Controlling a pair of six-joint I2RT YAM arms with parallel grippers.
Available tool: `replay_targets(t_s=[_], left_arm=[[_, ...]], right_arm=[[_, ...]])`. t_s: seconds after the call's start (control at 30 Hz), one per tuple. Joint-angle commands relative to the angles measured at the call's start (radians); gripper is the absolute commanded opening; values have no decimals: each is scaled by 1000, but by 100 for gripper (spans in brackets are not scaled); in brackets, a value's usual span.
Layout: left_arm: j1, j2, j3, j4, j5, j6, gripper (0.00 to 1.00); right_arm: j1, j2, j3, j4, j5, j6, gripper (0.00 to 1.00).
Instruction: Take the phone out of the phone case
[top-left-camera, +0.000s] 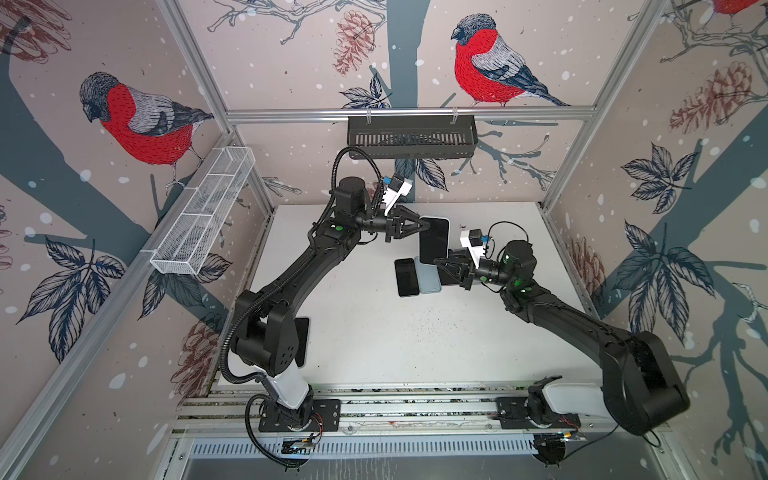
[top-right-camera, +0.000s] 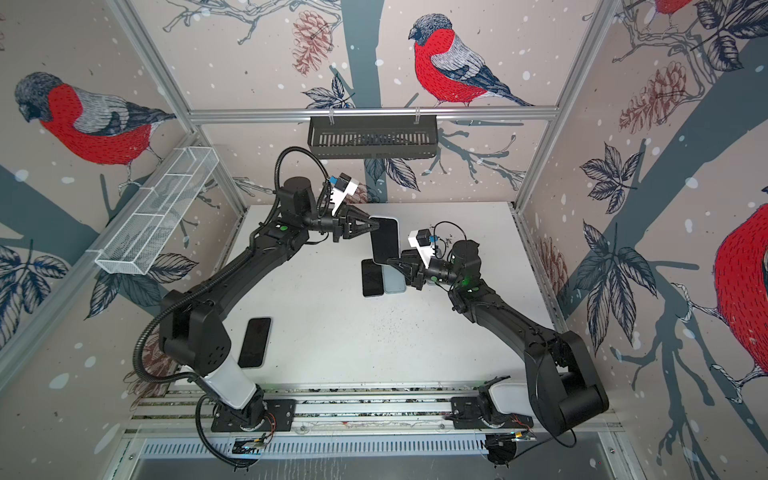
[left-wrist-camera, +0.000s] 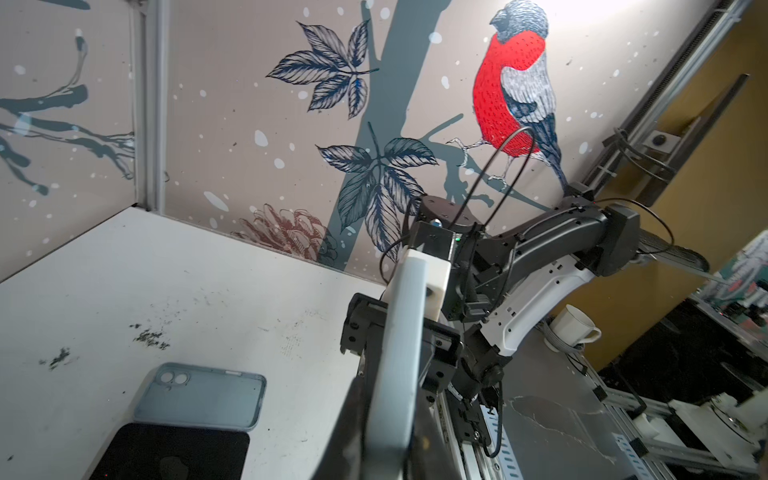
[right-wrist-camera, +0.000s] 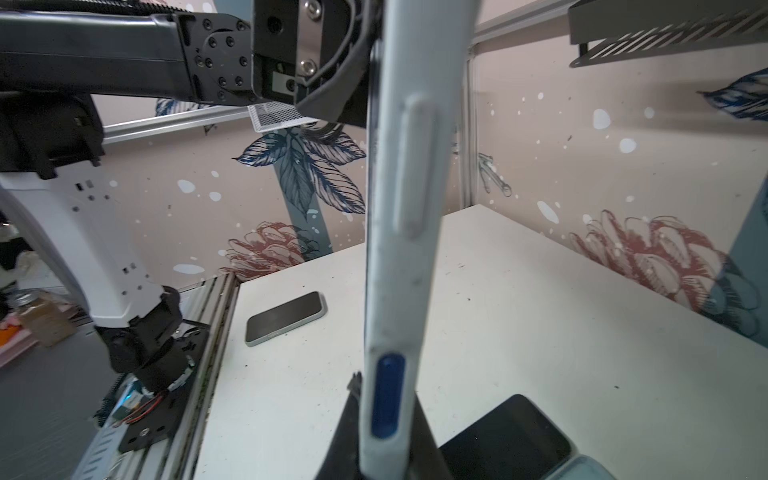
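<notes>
Phone (top-left-camera: 433, 243), dark face towards the camera, hangs well above the bench (top-left-camera: 353, 332) in both top views, seated in its pale phone case (top-left-camera: 448, 228). Left end effector (top-left-camera: 424, 226) is closed narrow on the far end, right end effector (top-left-camera: 439, 262) likewise on the near end.

Left wrist view: phone case edge-on between dark fingers (left-wrist-camera: 353, 436); below, an empty blue case (left-wrist-camera: 199, 395) with a black handset (left-wrist-camera: 166, 453) against it.

Right wrist view: same edge, blue side button (right-wrist-camera: 386, 395), fingers clamped either side; another handset (right-wrist-camera: 284, 318) lies apart on the bench.

Assessment: phone rigid, glass-faced, slick, breakable if dropped; phone case soft and pliable. Recommend gripping the rim at one corner and peeling it back, the other end effector securing the phone's exposed edge.
</notes>
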Motion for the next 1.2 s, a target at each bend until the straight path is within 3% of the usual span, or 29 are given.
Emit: replay_targets(t_s=[0.0, 0.07, 0.23, 0.43, 0.63, 0.83, 1.17], left_arm=[[-1, 6, 9, 12, -14, -46, 6], [-1, 9, 15, -6, -30, -46, 0], [14, 20, 60, -53, -100, -61, 0], [62, -20, 86, 20, -350, -218, 0], [98, -58, 43, 219, -576, -525, 0], [94, -98, -91, 506, -743, -839, 0], [74, -165, -166, 533, -842, -916, 0]], right_arm=[[2, 7, 17, 70, 19, -25, 6], [-2, 11, 25, 59, 42, -16, 22], [-14, 5, 17, 87, 117, 55, 62], [-25, -59, -39, 214, 292, 266, 86], [-24, -59, -4, 247, 411, 576, 90], [28, 74, 97, 412, 319, 874, 90], [110, 245, 171, 733, 341, 1064, 84]])
